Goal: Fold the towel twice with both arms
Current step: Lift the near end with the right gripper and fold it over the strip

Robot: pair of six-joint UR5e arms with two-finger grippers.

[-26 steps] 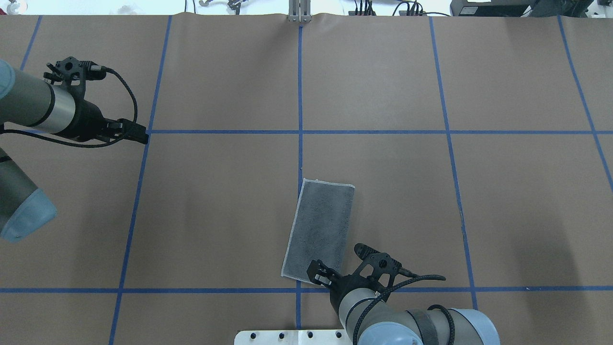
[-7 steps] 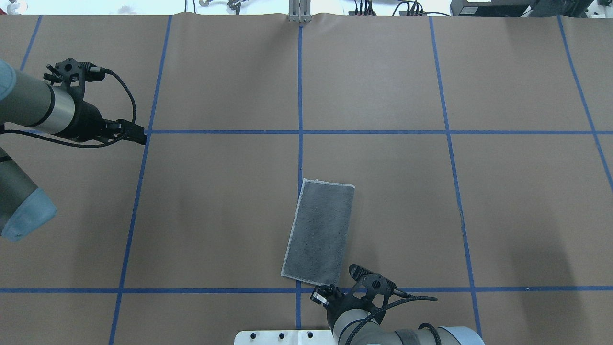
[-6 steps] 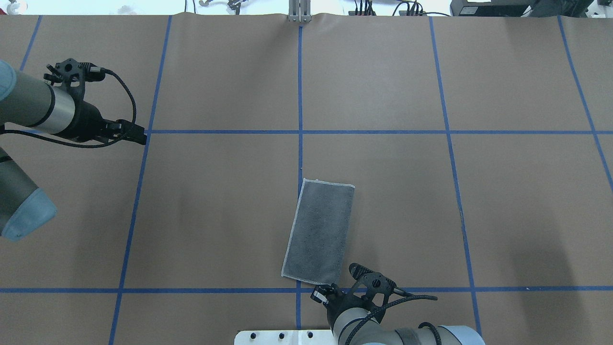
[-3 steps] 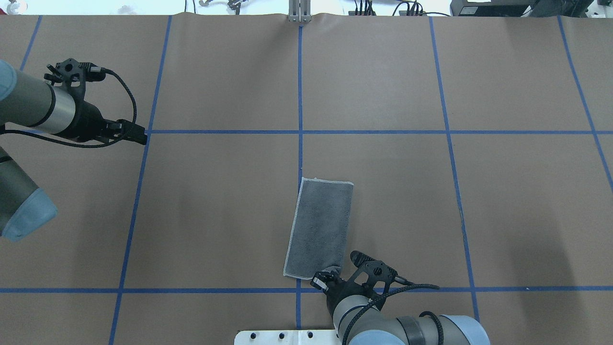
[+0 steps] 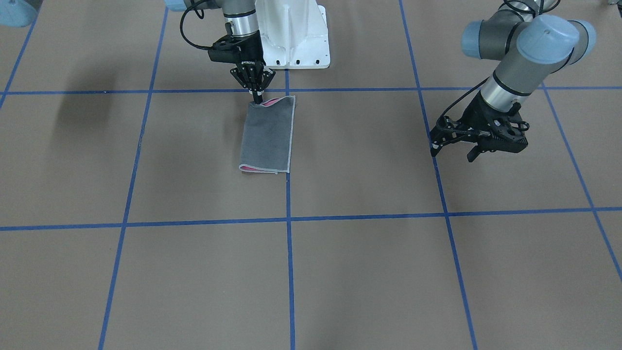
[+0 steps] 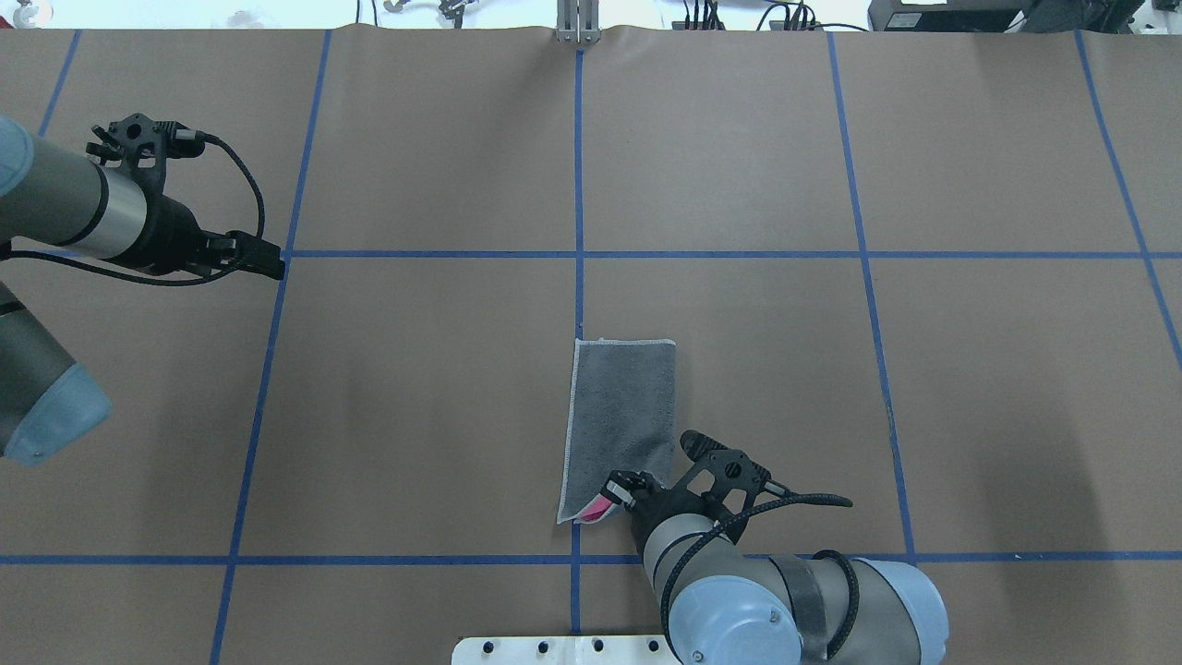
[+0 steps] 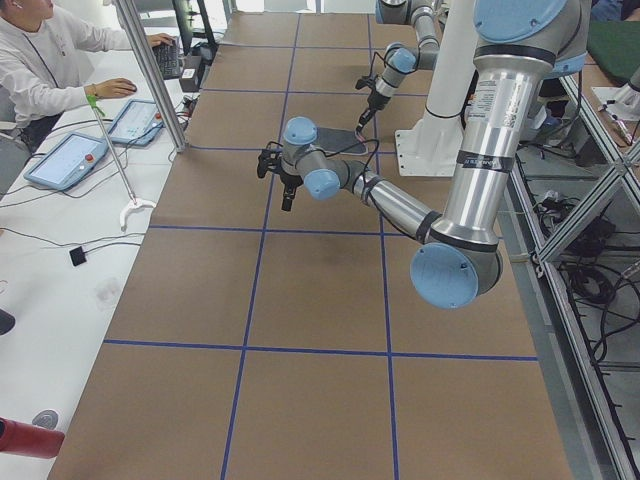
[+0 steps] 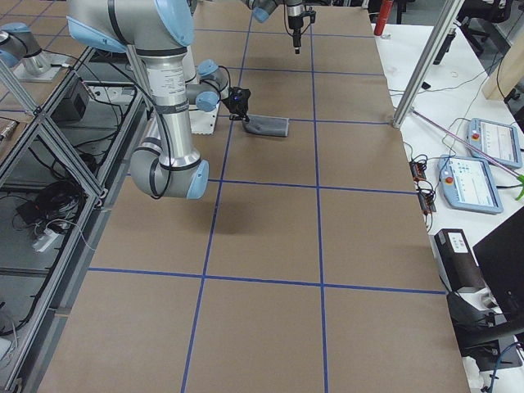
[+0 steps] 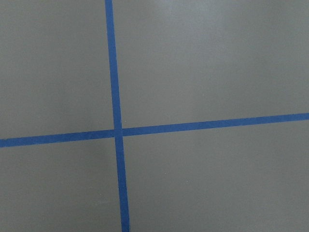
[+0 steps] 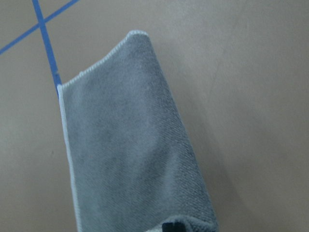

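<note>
The towel (image 6: 621,406) lies folded into a long strip, dark grey face up, near the table's middle by the robot's base, and it also shows from across the table (image 5: 269,133). My right gripper (image 6: 617,485) is shut on the strip's near right corner. That corner is raised and curled, and the pink face (image 6: 596,508) shows under it. In the right wrist view the grey towel (image 10: 125,145) hangs away from the jaws. My left gripper (image 6: 275,262) hovers open far to the left over bare table, holding nothing.
Blue tape lines (image 6: 579,254) divide the brown table cover into squares. The white bolted pedestal (image 5: 296,43) stands just behind the towel's near end. A person (image 7: 40,60) sits at a side desk with tablets (image 7: 70,160) beyond the table's far edge.
My right gripper closed on the towel's near right corner and carried it forward, shortening the strip and baring pink. The left arm stayed put.
</note>
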